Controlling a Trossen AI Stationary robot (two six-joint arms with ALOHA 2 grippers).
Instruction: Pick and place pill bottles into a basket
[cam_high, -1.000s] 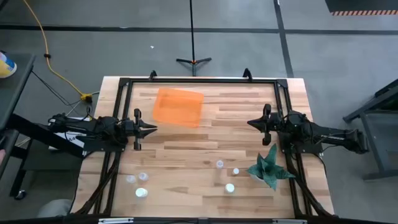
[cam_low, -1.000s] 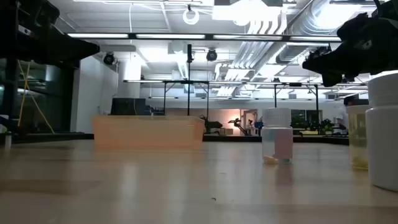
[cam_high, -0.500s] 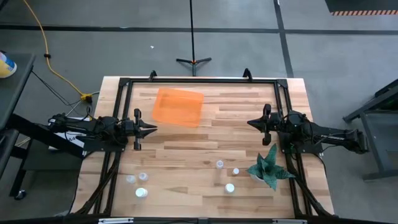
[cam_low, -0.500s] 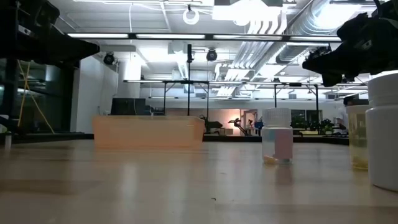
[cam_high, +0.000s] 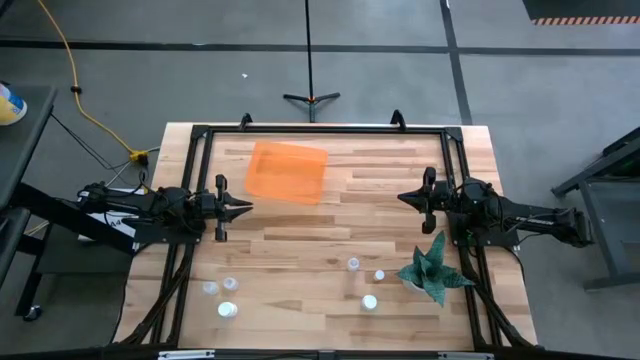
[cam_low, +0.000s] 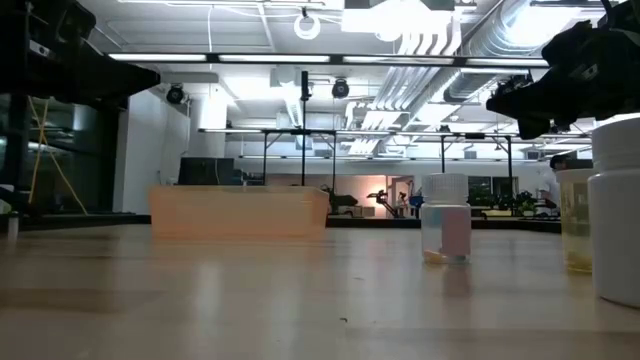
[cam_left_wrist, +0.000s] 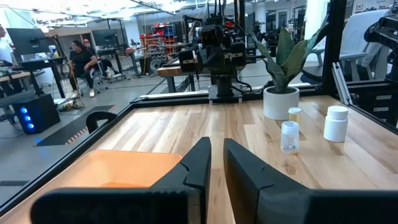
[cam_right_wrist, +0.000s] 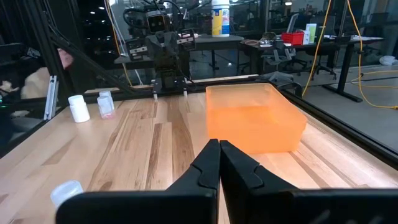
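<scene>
The orange basket (cam_high: 286, 171) rests flat on the table at the far left of centre. Three pill bottles (cam_high: 352, 264) (cam_high: 379, 275) (cam_high: 369, 302) stand near the front at the right of centre, and three more (cam_high: 230, 284) (cam_high: 210, 289) (cam_high: 227, 309) stand at the front left. My left gripper (cam_high: 245, 208) hovers partly open and empty at the table's left side, just nearer than the basket. My right gripper (cam_high: 402, 198) hovers shut and empty at the right side. The basket also shows in the left wrist view (cam_left_wrist: 124, 165) and the right wrist view (cam_right_wrist: 255, 121).
A spiky green plant in a white pot (cam_high: 433, 268) stands at the front right, close to the right-hand bottles. A black frame (cam_high: 320, 128) runs around the table's edges. People sit in the room beyond the table (cam_left_wrist: 81, 56).
</scene>
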